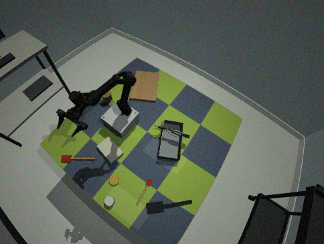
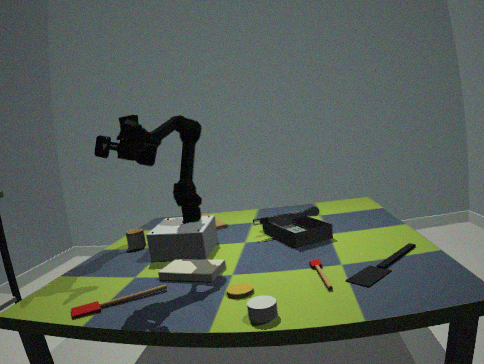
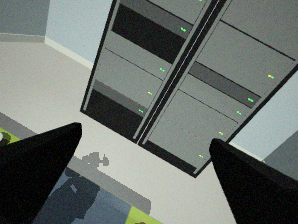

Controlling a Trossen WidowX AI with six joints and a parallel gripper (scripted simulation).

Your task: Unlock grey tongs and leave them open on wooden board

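Observation:
The grey tongs (image 1: 185, 135) (image 2: 300, 212) lie across the far end of the dark roasting tin (image 1: 169, 151) (image 2: 280, 234), ends sticking out past its walls. Their arms look close together; the lock cannot be made out. The wooden board (image 1: 145, 85) (image 2: 220, 224) lies flat behind the arm's base, mostly hidden in the exterior view. My gripper (image 1: 65, 131) (image 3: 147, 136) is open and empty, high above the table's left part, on the other side of the base from the tin. The wrist view shows neither tongs nor tin nor board.
The arm stands on a white box (image 1: 112, 120) (image 2: 175, 246). Near it are a cream block (image 1: 108, 147) (image 2: 190, 272) and a brown jar (image 2: 135, 240). Towards the front lie two red-headed tools, a yellow disc (image 1: 114, 180) (image 2: 240, 291), a white cylinder (image 1: 109, 201) (image 2: 262, 311) and a black spatula (image 1: 154, 207) (image 2: 369, 276).

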